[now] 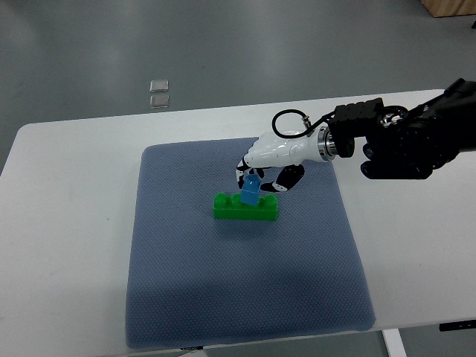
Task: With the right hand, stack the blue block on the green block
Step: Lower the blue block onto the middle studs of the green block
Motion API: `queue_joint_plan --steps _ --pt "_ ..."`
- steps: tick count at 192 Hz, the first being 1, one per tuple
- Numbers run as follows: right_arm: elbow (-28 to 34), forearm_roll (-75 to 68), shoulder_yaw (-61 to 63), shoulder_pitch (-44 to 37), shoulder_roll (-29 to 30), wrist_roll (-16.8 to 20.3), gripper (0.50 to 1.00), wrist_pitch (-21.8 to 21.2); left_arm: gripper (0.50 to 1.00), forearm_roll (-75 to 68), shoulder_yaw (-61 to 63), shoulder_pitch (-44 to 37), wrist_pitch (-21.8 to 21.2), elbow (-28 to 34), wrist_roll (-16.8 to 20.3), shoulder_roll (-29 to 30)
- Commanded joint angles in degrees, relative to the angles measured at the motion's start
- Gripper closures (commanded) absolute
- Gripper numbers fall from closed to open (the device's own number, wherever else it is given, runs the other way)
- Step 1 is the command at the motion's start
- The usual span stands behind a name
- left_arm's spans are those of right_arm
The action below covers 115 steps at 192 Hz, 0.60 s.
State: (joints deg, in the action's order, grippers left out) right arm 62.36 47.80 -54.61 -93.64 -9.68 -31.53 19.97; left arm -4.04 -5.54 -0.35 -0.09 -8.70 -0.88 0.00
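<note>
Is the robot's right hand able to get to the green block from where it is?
Probably yes. The right hand hangs just behind the green block, gripping the blue block right above its studs. Nothing else lies on the blue mat to block it.

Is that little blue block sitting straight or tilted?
Tilted: the small blue plastic block leans on the long green plastic block, held by the right hand.

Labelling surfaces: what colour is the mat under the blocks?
Greyish blue mat with a fine dotted texture, top view.
</note>
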Motion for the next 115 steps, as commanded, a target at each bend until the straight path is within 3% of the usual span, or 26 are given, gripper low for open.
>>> queue_joint_plan --steps 1,115 --pt "-0.1 0.0 0.0 0.0 0.0 0.2 1.000 0.1 0.500 0.0 0.0 0.0 0.0 0.0 0.0 0.0" --pt "-0.7 2.1 -0.1 1.0 1.2 0.4 1.000 0.7 0.500 0.0 0.0 0.0 0.0 0.0 0.0 0.0"
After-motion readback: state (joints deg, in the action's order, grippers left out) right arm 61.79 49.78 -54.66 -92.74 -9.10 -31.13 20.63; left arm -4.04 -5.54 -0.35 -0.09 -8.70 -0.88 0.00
